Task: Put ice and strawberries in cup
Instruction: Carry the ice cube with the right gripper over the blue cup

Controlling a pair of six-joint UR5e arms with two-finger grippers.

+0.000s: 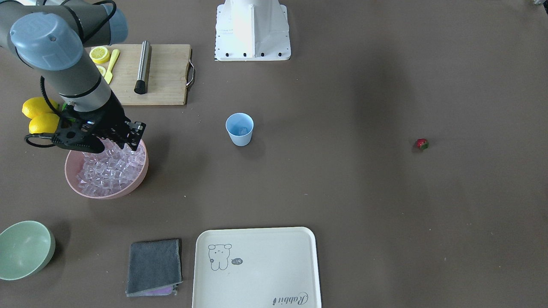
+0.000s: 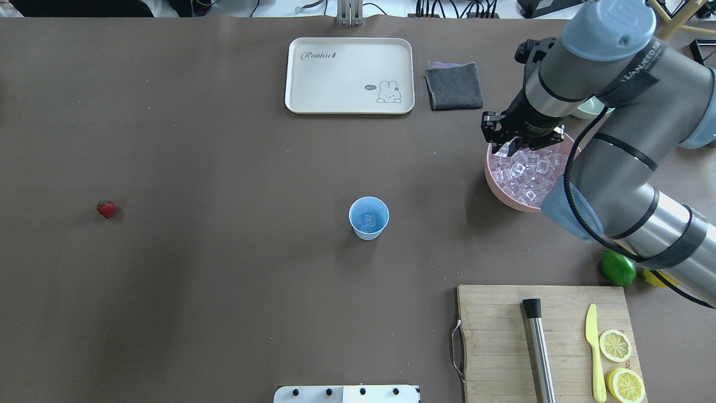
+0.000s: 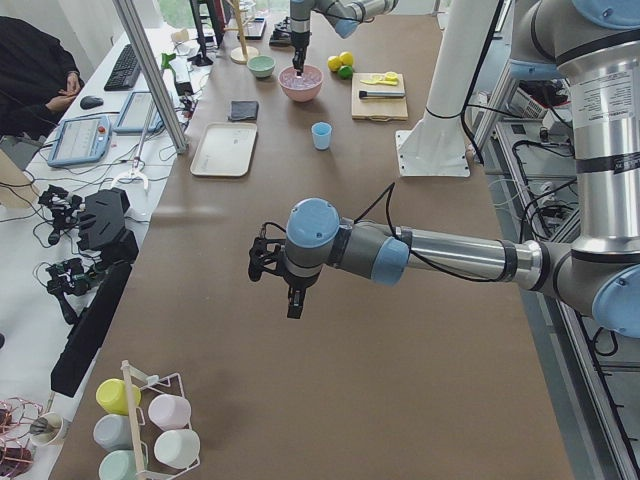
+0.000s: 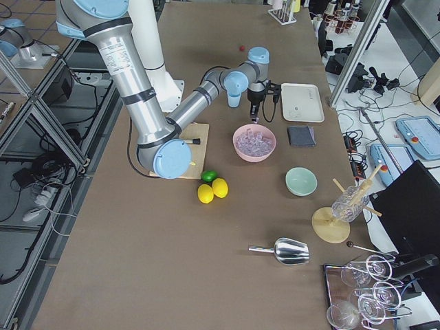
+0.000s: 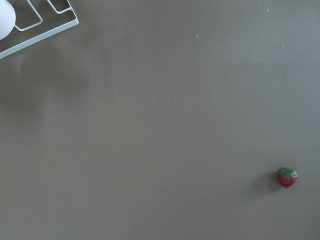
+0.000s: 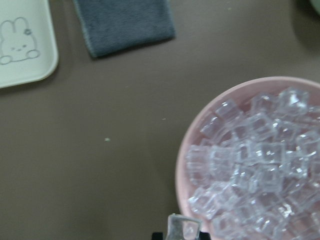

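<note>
You have a plain brown table [image 2: 224, 291] before you: the light-blue cup [image 2: 369, 234] stands at its middle with ice [image 2: 367, 220] inside, and the strawberry [image 2: 106, 209] lies alone, well off on the left arm's side. Your right gripper [image 2: 512, 146] hangs over the pink bowl [image 2: 497, 187] heaped with more, fingers pinched on one cube [image 6: 184, 227]. The left gripper [image 3: 290, 298] hovers above bare table; how wide it stands you cannot tell. A seated person [image 3: 30, 60] and tablets [image 3: 80, 140] flank the table

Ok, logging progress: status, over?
Right gripper shut on clear ice cube above pink bowl; left gripper unreadable. Light-blue plastic cup holds ice; red strawberry lies apart. Nothing between bowl and cup.
</note>
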